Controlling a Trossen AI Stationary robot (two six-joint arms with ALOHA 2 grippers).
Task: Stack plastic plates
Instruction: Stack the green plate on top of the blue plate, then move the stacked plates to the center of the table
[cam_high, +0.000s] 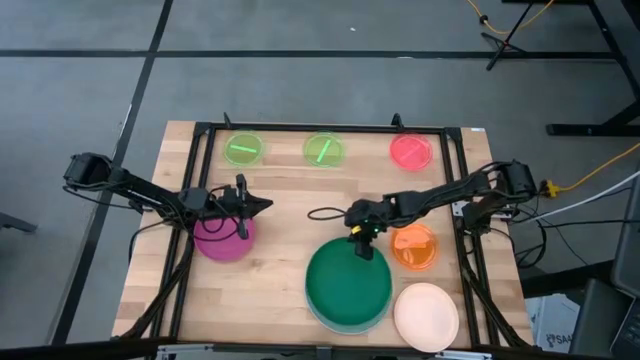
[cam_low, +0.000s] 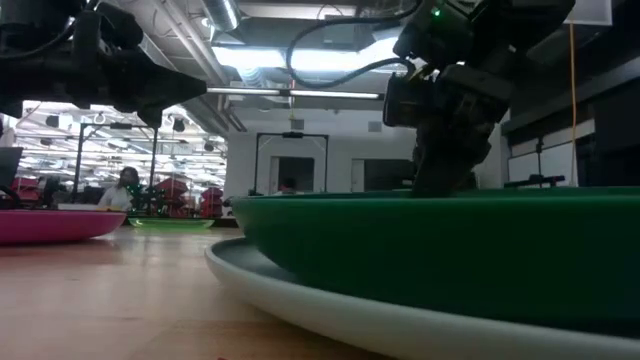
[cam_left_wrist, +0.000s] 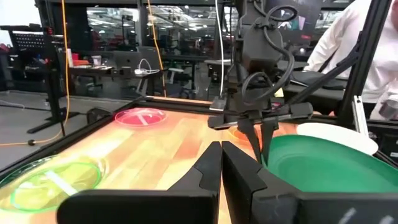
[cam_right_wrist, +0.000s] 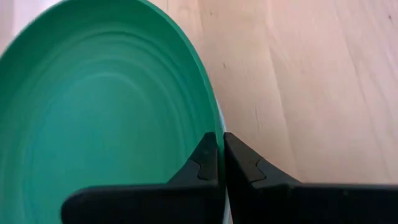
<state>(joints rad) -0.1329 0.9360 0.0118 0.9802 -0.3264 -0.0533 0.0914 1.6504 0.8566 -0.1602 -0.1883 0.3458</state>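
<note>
Dark green plate (cam_high: 348, 284) sits at the near middle of the wooden bench (cam_high: 285, 215), nested on a pale blue plate (cam_low: 330, 305) whose rim peeks out beneath it. My right pincer (cam_high: 361, 247) points down at the green plate's far rim, and its fingers (cam_right_wrist: 239, 163) are pressed together right at that edge; I cannot tell whether the rim is pinched between them or lies just beside them. My left pincer (cam_high: 262, 205) hangs above the bench just beside the magenta plate (cam_high: 224, 238), over its far edge, with its fingers (cam_left_wrist: 208, 168) closed together on nothing.

The other plates are spread out apart from the pair. The orange plate (cam_high: 415, 247) lies just to the right of the green one, and the peach-cream plate (cam_high: 427, 316) sits at the near right corner, close against the green plate's rim. Along the far side of the bench stand the two lime-green plates (cam_high: 243, 149) (cam_high: 323, 150) and the red-pink plate (cam_high: 411, 151), in a row, well apart from both of my arms.
</note>
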